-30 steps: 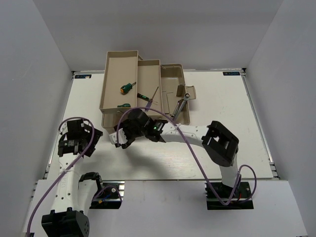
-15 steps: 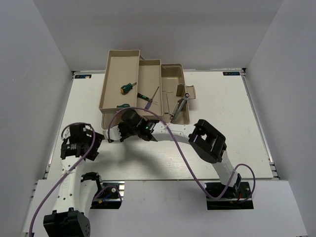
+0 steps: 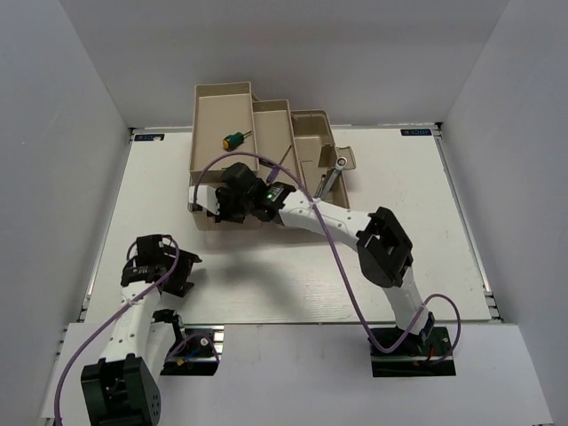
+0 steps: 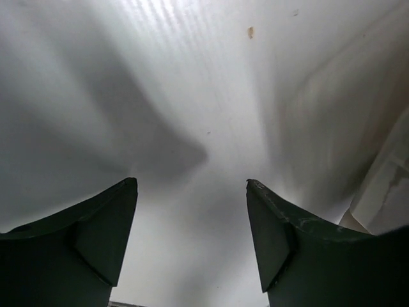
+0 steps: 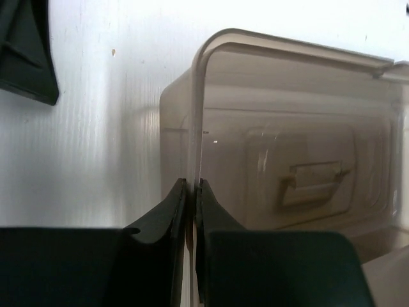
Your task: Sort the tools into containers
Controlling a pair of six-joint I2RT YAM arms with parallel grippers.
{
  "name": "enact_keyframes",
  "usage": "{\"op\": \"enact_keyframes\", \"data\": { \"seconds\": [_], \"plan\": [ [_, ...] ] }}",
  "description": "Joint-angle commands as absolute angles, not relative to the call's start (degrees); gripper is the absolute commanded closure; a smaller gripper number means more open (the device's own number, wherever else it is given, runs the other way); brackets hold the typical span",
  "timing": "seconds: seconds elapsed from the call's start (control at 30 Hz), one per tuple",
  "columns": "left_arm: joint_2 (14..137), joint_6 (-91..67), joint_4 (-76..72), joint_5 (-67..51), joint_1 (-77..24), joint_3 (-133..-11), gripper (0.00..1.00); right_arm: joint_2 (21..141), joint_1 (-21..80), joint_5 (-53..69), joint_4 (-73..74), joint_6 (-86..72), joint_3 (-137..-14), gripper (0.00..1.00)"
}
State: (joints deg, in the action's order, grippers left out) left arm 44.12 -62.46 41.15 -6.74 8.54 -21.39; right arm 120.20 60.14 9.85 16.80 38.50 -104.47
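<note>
White table point(image 3: 444, 231) from overhead: beige plastic toolbox point(image 3: 306, 142) at the far side, its length running away from us, green-handled screwdriver point(image 3: 233, 138) in the left tray point(image 3: 213, 106), silver wrench point(image 3: 330, 180) leaning at the right. Left wrist: left gripper point(image 4: 190, 185) spread wide, now pulled back nearer. Right wrist: right gripper point(image 5: 192, 185) pinches the translucent brown lid point(image 5: 287, 128) by its rim.

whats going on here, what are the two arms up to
The right claw is pinched shut on the thin edge of the translucent brown plastic lid of the beige tiered toolbox. A green-handled screwdriver lies in its left tray and a silver wrench sits at its right end. The left claw hangs open over the white table, holding nothing.
</note>
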Motion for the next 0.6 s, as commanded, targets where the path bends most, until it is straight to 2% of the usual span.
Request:
{"op": "enact_keyframes", "data": {
  "seconds": [0.0,0.17,0.3,0.57],
  "plan": [
    [46.7,-63.3,30.3,-11.2,9.5,-19.8,0.21,109.1,57.4,11.6,10.7,34.4,-107.9,1.0],
    [54.6,-64.0,14.0,-17.0,9.5,-16.8,0.28,102.2,55.3,17.0,7.1,27.8,-98.7,1.0],
    [64.5,-65.2,3.1,-20.2,10.0,-17.7,0.3,97.6,53.7,22.2,3.1,23.7,-92.3,1.0],
    [85.4,-63.8,-15.6,-34.9,9.4,-31.2,0.31,94.4,53.5,31.0,2.0,22.4,-85.3,1.0]
  ]
}}
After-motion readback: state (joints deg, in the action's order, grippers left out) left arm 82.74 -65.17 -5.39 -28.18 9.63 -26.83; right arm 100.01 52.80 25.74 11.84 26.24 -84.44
